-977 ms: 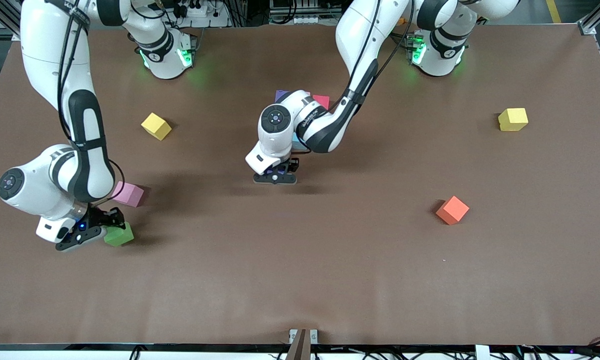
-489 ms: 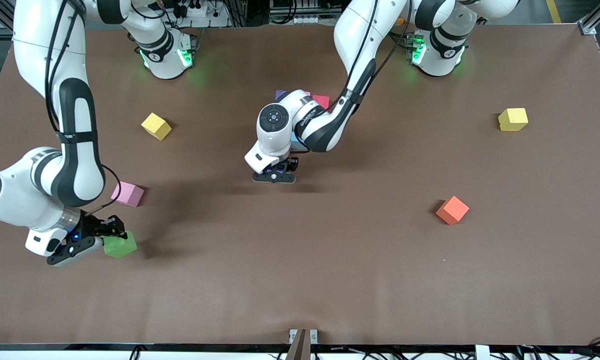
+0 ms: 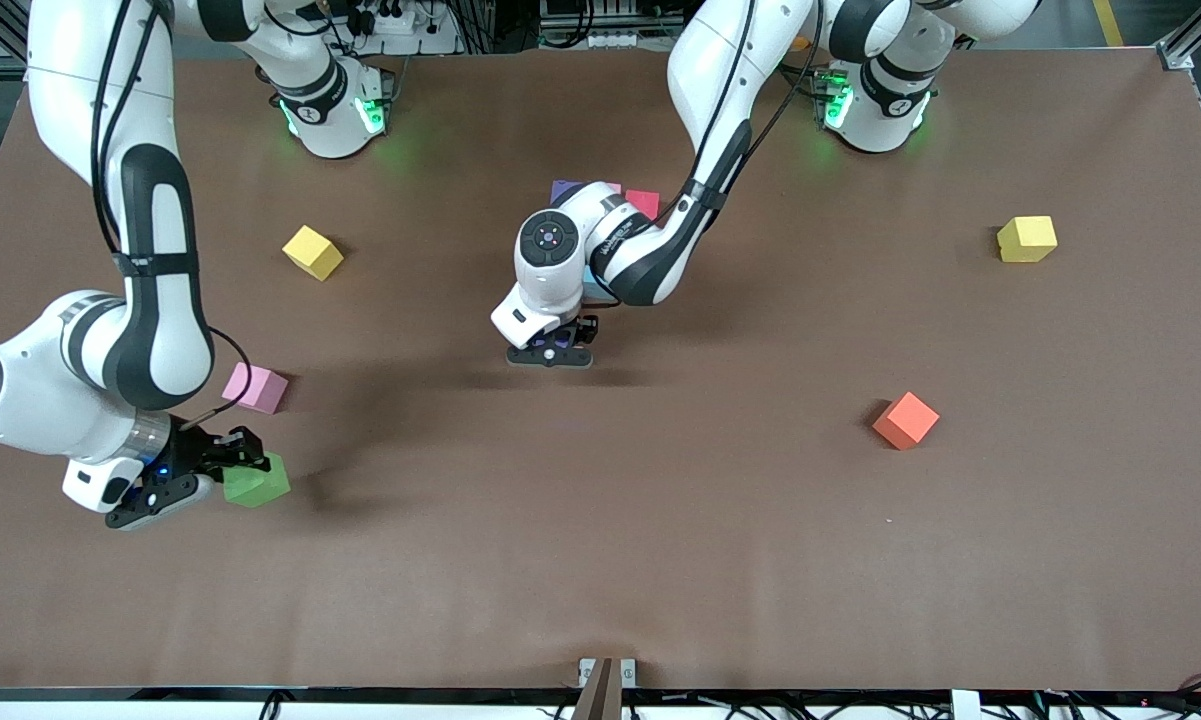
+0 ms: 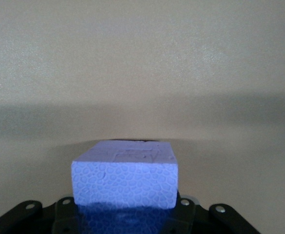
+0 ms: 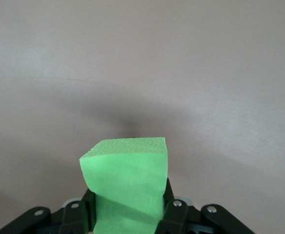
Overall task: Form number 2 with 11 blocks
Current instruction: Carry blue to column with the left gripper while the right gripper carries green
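Observation:
My right gripper (image 3: 240,468) is shut on the green cube (image 3: 258,483), held tilted well above the table near the right arm's end; the right wrist view shows the cube (image 5: 128,180) between the fingers. My left gripper (image 3: 552,352) is low over the middle of the table, shut on a purple cube (image 4: 125,173). Under the left arm lie cubes of the number 2: purple (image 3: 563,188), red (image 3: 645,203) and a bit of light blue (image 3: 592,287); the rest is hidden. A pink cube (image 3: 255,388) and an orange cube (image 3: 905,420) lie loose.
Two yellow cubes lie on the table, one (image 3: 312,252) toward the right arm's end, one (image 3: 1026,238) toward the left arm's end. The brown table (image 3: 600,560) is bare nearer to the front camera.
My right gripper has lifted the green cube, first drawing it nearer to the front camera, then shifting it toward the table's middle. My left gripper has hardly moved.

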You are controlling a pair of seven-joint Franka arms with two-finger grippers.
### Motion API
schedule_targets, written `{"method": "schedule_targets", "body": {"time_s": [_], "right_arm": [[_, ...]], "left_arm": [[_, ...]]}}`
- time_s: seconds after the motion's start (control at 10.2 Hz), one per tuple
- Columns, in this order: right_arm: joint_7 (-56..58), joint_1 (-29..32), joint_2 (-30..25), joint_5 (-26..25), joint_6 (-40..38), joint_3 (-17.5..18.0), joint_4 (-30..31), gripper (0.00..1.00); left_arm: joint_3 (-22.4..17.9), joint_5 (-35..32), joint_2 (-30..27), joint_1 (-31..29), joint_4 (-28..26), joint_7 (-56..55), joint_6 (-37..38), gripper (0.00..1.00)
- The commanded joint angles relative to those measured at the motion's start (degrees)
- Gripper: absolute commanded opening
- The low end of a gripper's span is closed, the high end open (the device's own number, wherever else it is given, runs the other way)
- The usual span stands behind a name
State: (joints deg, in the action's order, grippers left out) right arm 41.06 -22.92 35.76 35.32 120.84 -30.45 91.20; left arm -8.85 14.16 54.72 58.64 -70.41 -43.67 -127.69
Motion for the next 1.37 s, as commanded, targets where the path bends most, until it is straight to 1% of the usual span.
{"method": "schedule_targets", "body": {"time_s": [0.0, 0.1, 0.39, 0.49, 0.59, 0.68, 0.88, 1.07, 1.27], "right_arm": [[-5.53, -1.95, -2.80, -2.79, -1.75, -0.31, 0.74, 0.16], [-6.69, -2.21, -2.98, -2.88, -3.32, -0.31, 0.65, 0.16], [-6.96, -2.22, -3.16, -2.89, -3.86, -0.22, 0.91, 0.16], [-6.96, -2.22, -3.16, -2.89, -3.86, -0.22, 0.83, 0.16], [-6.96, -2.30, -3.24, -2.89, -4.12, -0.13, 0.74, 0.17], [-7.05, -2.31, -3.25, -2.80, -4.56, -0.13, 0.65, 0.17], [-8.53, -3.01, -3.86, -2.80, -4.74, -0.22, 0.65, 0.17], [-8.89, -3.44, -4.56, -2.80, -4.83, -0.13, 0.83, 0.17], [-10.38, -3.80, -4.65, -2.80, -6.75, -0.22, 0.65, 0.17]], "left_arm": [[-1.43, 2.27, 1.53, 0.95, 1.94, 1.83, -0.54, 0.47], [-1.43, 3.05, 1.79, 1.21, 1.94, 1.83, -0.63, 0.47], [-1.61, 3.06, 1.79, 1.48, 1.77, 1.83, -0.63, 0.48], [-1.61, 3.06, 1.79, 1.48, 1.68, 1.83, -0.63, 0.49], [-1.61, 3.06, 1.79, 1.57, 1.50, 1.83, -0.63, 0.52], [-1.78, 2.89, 1.79, 1.57, 1.24, 1.83, -0.63, 0.66], [-2.13, 2.54, 1.70, 1.74, 1.15, 1.92, -0.63, 1.00], [-2.14, 2.45, 1.70, 2.09, 1.06, 1.92, -0.63, 1.00], [-2.31, 2.27, 1.44, 2.44, 0.80, 2.01, -0.46, 1.00]]}}
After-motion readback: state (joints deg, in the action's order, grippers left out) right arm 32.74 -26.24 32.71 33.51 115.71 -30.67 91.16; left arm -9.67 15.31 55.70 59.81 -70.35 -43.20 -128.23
